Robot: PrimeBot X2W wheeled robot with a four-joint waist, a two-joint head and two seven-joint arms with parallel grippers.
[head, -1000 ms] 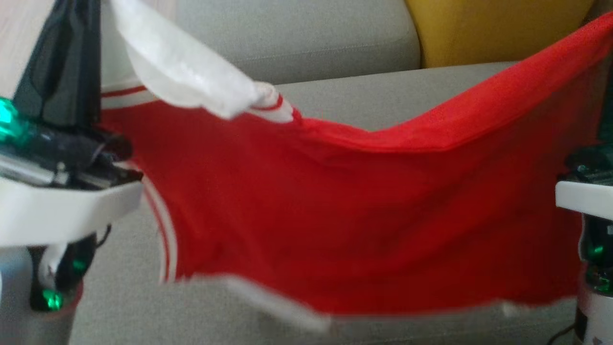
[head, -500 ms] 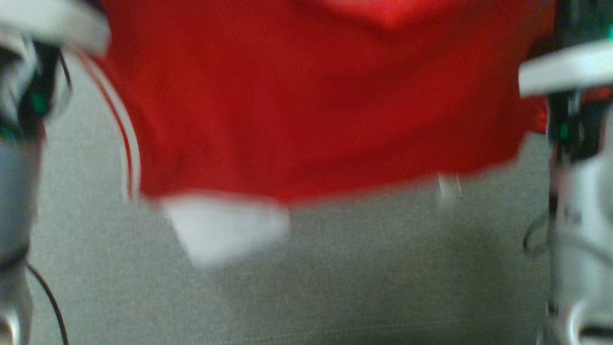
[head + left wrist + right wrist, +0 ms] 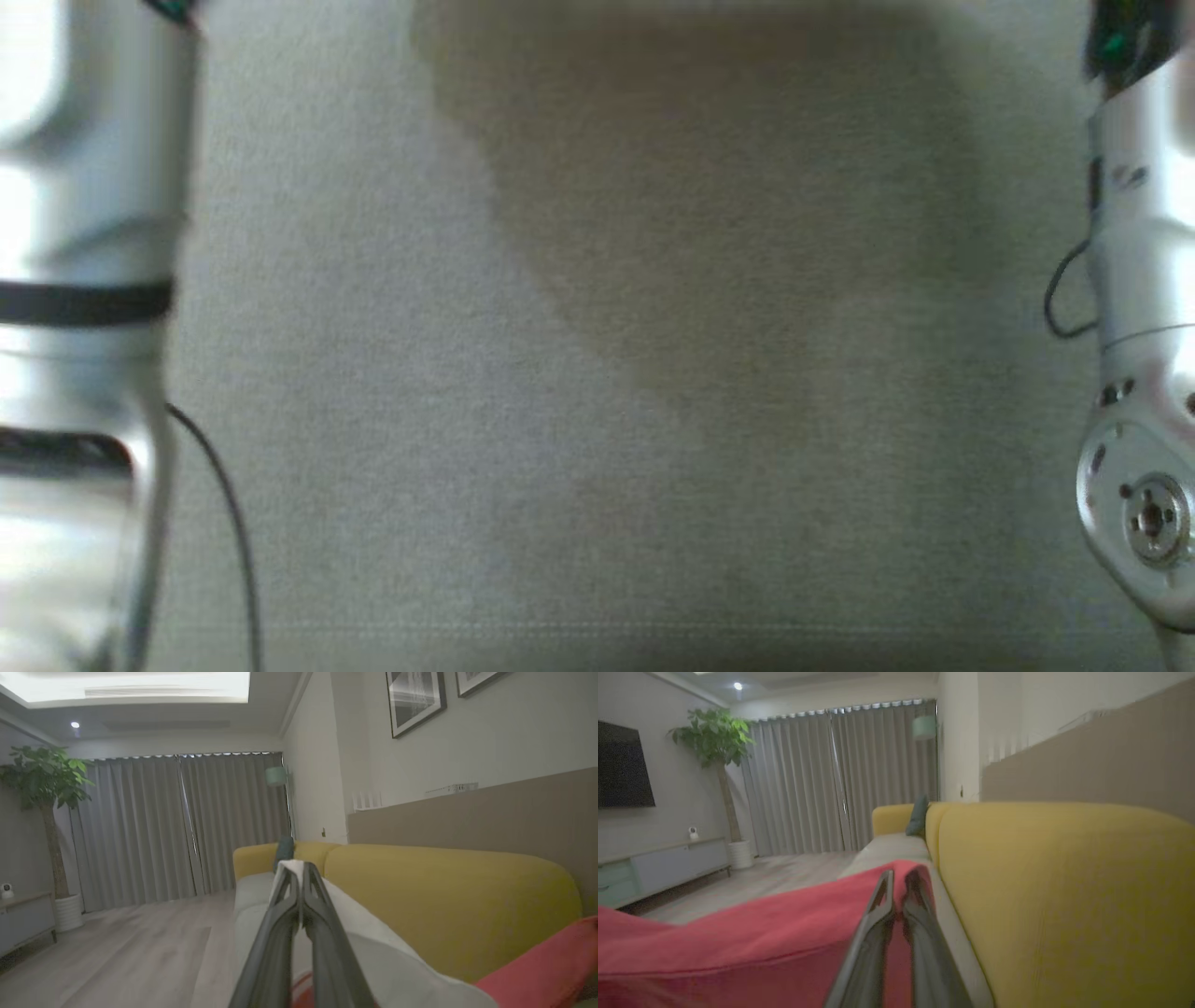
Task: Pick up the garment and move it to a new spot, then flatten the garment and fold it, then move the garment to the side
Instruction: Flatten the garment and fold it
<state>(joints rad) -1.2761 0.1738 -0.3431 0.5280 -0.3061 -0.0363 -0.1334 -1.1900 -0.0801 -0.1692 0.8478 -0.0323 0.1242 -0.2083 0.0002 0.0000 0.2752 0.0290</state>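
Roughly, by view.

Head view: grey seat cushion [image 3: 373, 392] across frame. Pale left forearm [image 3: 84, 280] at left edge, right forearm [image 3: 1144, 280] at right edge. Broad shadow [image 3: 709, 187] w/ reddish tint, upper centre.

Left wrist view: left gripper [image 3: 299, 871] at centre-bottom, fingers pinched tight on white part of garment [image 3: 369, 947]. Red cloth at lower right, yellow sofa back [image 3: 444, 896] on right.

Right wrist view: right gripper [image 3: 901, 878] at centre-bottom, fingers closed on red edge. Cloth sags off to lower left.

Step, judged: garment held aloft betw. both grippers, carry to new spot. Next move needs both ends lowered together, kept taut, so cloth lands flat on cushion; slack would bunch it.
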